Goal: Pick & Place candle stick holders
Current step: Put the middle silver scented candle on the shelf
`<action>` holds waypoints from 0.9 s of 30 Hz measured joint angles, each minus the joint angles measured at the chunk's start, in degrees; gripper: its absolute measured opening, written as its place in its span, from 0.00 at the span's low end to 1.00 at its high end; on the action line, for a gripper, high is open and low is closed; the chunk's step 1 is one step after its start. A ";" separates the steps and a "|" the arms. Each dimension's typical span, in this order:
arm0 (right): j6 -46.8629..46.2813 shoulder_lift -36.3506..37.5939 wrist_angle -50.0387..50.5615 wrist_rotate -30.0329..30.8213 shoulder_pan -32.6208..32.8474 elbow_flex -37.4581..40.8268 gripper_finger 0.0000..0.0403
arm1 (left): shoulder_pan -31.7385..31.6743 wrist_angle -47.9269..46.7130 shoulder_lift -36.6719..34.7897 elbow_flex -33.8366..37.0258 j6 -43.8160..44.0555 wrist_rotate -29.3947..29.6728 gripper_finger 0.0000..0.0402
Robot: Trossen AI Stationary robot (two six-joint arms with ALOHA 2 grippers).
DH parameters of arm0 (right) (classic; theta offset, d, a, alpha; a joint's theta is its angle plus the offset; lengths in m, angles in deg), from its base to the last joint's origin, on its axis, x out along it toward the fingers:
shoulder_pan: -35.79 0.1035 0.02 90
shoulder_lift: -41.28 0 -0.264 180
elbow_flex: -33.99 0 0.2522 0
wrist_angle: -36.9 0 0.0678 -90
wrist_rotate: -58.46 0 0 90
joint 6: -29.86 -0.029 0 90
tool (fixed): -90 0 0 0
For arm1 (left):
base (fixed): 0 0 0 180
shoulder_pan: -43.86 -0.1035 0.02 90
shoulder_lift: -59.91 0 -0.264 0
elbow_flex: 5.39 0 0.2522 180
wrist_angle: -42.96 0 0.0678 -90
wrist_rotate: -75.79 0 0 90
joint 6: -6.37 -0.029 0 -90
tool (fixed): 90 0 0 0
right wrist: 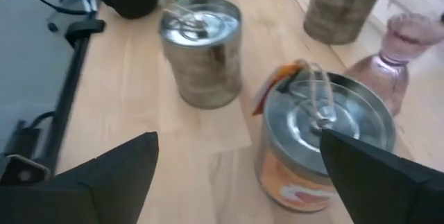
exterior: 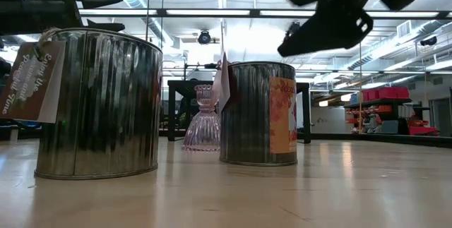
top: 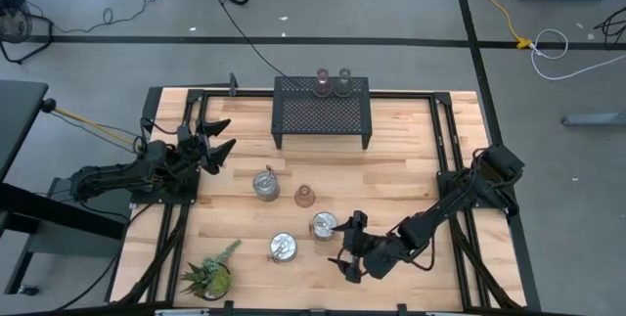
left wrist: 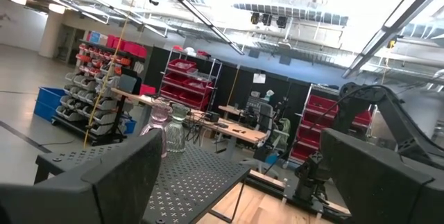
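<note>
Three shiny metal candle stick holders stand on the table on their bases: one [top: 265, 183] toward the middle, one [top: 284, 248] nearer the front, and one with an orange label [top: 324, 224] [right wrist: 322, 137]. A pink glass holder [top: 304, 196] [exterior: 203, 118] stands between them. Two more small glass holders [top: 322, 83] [top: 343, 83] sit on top of the black mesh rack [top: 323, 111]. My right gripper [top: 350, 246] [right wrist: 239, 175] is open, just right of and above the orange-label holder. My left gripper [top: 215, 145] is open at the table's left, raised.
A spiky green potted plant [top: 208, 277] stands at the front left corner. The rack fills the far middle of the table. Bare wood lies right of the rack and between the left arm and the holders.
</note>
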 joint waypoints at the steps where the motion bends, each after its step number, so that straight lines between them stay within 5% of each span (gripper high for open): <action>1: -0.04 0.00 0.42 0.04 -0.20 0.00 0.97 | 0.00 0.00 0.00 -0.02 0.00 -0.02 0.97; 27: 3.45 0.33 6.34 0.06 -5.61 0.00 0.93 | 0.00 0.00 0.00 -0.02 -0.04 0.00 0.97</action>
